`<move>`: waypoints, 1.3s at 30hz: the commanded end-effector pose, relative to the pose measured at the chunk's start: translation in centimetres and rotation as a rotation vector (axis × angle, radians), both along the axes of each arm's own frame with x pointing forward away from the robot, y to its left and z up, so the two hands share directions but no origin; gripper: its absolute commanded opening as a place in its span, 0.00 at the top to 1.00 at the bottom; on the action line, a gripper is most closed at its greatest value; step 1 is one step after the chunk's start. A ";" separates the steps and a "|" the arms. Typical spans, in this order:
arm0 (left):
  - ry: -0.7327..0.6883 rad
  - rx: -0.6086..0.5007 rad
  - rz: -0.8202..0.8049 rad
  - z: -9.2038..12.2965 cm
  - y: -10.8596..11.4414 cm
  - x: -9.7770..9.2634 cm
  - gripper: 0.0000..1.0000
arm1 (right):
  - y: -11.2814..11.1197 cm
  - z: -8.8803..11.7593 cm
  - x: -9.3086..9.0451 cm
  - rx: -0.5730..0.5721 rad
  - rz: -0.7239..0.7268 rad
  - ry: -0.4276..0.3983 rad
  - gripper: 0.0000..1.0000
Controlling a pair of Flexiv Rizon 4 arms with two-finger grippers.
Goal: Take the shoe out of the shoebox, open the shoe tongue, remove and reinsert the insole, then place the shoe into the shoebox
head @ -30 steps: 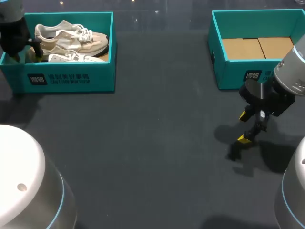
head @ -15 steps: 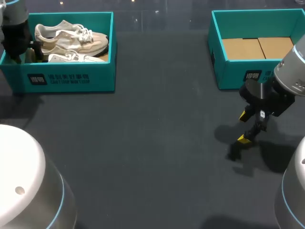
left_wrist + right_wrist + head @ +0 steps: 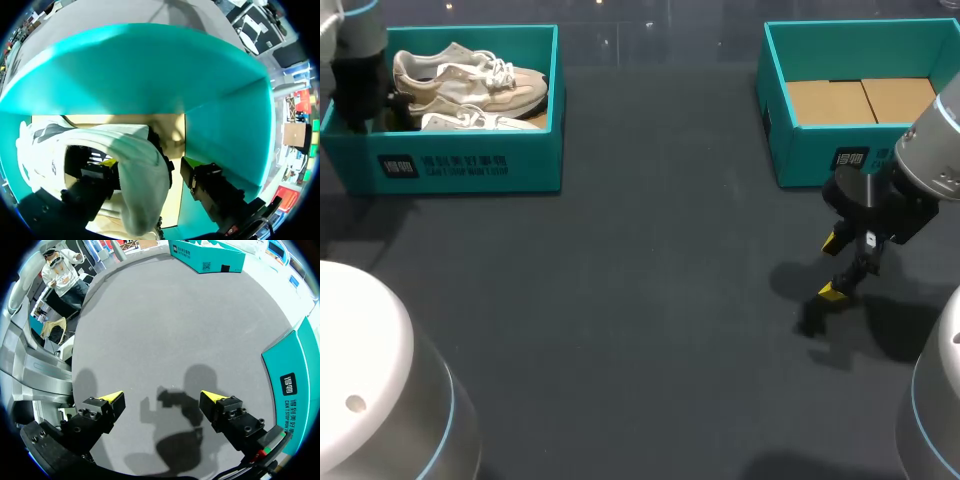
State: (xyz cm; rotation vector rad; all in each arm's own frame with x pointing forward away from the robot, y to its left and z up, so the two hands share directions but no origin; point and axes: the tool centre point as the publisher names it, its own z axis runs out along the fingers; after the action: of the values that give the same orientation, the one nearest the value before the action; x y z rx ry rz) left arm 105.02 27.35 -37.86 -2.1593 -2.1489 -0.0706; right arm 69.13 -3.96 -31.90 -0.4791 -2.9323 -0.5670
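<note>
My left claw [image 3: 150, 164] is down inside the left box [image 3: 150, 70], spread open and straddling the heel of the shoe [image 3: 135, 150]. One finger is in the foot opening and the other is outside the heel, with a sliver of box floor showing between it and the shoe. I read that as set up for a pinch on the heel collar to lift the shoe out, not a grip yet.

My right claw [image 3: 162, 397] is also open, holding nothing. It hangs low over bare table [image 3: 165, 320] just in front of the right box [image 3: 820, 150], probably parked where it can take the shoe.

From the head view my left arm [image 3: 360, 70] covers most of the claw and the near shoe's heel, so I can't say which of the pair [image 3: 470, 90] I'm on. The wrist view shows only the heel end, and the inner fingertip is mostly in shadow.
</note>
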 end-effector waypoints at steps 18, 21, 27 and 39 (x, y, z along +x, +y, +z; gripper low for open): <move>0.001 0.036 -0.018 0.1 1.2 -0.2 1.00 | 0.0 0.0 -0.1 -0.002 0.000 -0.001 0.00; -0.002 0.037 -0.016 0.3 1.5 -0.3 1.00 | 0.0 0.0 -0.1 -0.002 0.000 -0.001 0.00; 0.008 0.006 0.007 1.3 2.0 -0.3 1.00 | 0.0 0.0 -0.1 -0.002 0.000 -0.001 0.00; -0.038 -0.012 0.073 4.6 1.3 0.4 1.00 | 0.0 0.0 -0.1 -0.002 0.000 -0.001 0.00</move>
State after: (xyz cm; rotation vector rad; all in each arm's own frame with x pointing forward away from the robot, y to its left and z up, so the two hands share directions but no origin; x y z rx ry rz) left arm 105.83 28.86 -34.37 -2.1076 -2.2432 -0.0796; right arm 69.13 -3.96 -31.90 -0.4791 -2.9323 -0.5670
